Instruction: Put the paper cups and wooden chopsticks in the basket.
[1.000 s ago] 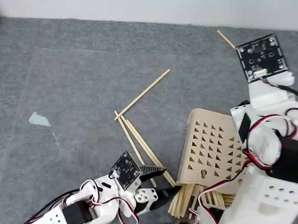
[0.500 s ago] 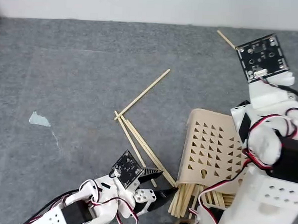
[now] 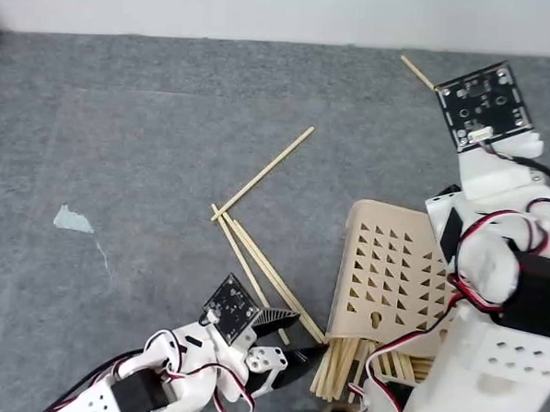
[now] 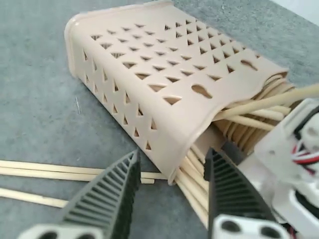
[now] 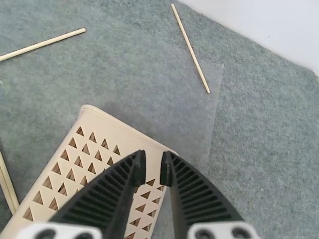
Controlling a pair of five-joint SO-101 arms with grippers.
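Left gripper: the jaws were held wide apart, and nothing was gripped between them.
Right gripper: the jaws were drawn almost together with a thin slit left between them, and nothing was gripped.
Beige perforated plastic basket: it was laid on its side; its open mouth was found just ahead of the left jaws, with the rim corner lined up with the gap between them. Its closed end was seen directly beneath the right jaws.
Bundle of pale wooden chopsticks: these were lodged in the basket's mouth, with their ends spilled out just beyond the tip of one left jaw.
Loose wooden chopsticks: these were left flat on the floor covering, beside the outer edge of the other left jaw and apart from the basket.
Single wooden chopstick: it was left well ahead of the right jaws, past the basket.
Grey carpet surface: everything was laid upon it.
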